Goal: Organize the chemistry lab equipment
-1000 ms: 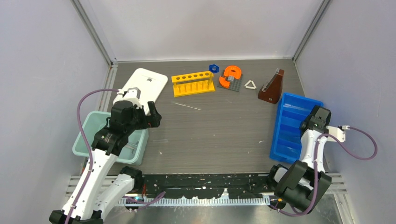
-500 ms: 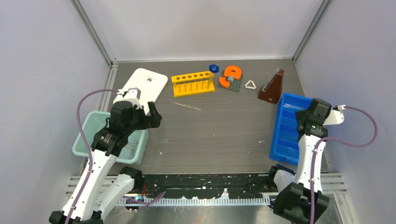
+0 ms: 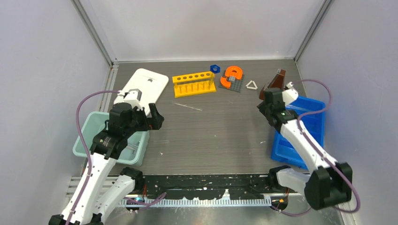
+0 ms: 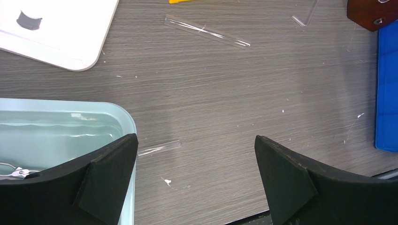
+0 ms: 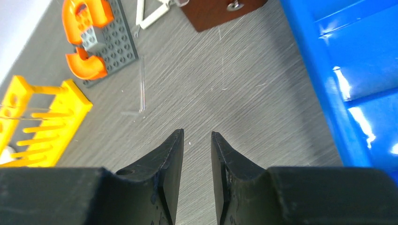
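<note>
Right pincer (image 5: 196, 133): jaws a narrow slit apart, nothing between them. It hangs over bare table, with the tray (image 5: 356, 51) to its right and the brown wooden stand just far of it.

Left pincer (image 4: 195, 137): spread wide, empty, above the right corner of the bin (image 4: 61, 119). Tongs (image 4: 13, 171) lie inside the bin.

Not yet sorted: rack (image 3: 193, 84), hex (image 3: 215, 68) and triangle (image 3: 252, 85) along the far edge; rod (image 3: 187, 107) mid-table.

Risks, my judgement:
- The slit looks too narrow for the stand. If I advance without opening, my tips butt it and shove or tip it toward the far wall.
- The triangle lies just left of the stand, so a wide approach could sweep it aside.
- The rod is thin and clear. Closing on it flat may send it rolling, and I may misjudge where it lies.
</note>
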Tool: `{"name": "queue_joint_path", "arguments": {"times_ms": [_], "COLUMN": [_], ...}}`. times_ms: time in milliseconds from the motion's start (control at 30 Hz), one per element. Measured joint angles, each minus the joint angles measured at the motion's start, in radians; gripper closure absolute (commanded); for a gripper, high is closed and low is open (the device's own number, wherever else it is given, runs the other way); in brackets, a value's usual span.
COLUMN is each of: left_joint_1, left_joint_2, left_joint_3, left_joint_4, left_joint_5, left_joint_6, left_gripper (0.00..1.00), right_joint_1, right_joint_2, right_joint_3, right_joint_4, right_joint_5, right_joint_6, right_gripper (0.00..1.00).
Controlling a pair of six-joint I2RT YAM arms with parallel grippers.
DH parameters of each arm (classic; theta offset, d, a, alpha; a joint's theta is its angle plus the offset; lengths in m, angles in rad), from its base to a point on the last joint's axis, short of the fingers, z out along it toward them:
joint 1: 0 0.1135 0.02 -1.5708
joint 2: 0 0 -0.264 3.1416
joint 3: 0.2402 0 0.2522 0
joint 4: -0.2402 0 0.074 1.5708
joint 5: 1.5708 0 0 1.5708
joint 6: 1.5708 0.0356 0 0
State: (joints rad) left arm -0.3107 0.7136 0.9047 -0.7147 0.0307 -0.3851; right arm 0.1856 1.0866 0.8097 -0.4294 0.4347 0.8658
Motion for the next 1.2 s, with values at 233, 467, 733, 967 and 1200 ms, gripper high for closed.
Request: {"name": "queue_joint_path", "arguments": {"times_ms": [233,467,733,967,1200], "left_joint_1": [-0.006,-0.017,-0.030,-0.037,-0.040], "left_joint_2": [-0.009,-0.012,-0.013,-0.023,-0.025], "left_joint_3": [0.000,0.000,0.000,0.000,0.000], "left_joint_4": [0.000,0.000,0.000,-0.001,-0.001], "left_joint_5": [0.000,0.000,-0.001,-0.008,-0.011], "left_joint_6": [0.000,0.000,0.000,0.001,0.001], "left_gripper": [0.00,0.00,0.00,0.00,0.00], "right_joint_1": [0.142,0.173,0.173,0.173,0.172], "right_joint_2": [0.344,0.671,0.893,0.978,1.012], "right_joint_3": [0.184,0.455,0.622,0.681,0.694], "right_joint_4": [0.016,-0.012,-0.035,-0.068,-0.077], "right_joint_5": [0.070,0.087,0.076,0.072,0.072], "right_joint_6": [-0.003,0.001,0.026,0.062,0.084], "right_gripper": [0.53,0.48,0.49,0.53,0.56]}}
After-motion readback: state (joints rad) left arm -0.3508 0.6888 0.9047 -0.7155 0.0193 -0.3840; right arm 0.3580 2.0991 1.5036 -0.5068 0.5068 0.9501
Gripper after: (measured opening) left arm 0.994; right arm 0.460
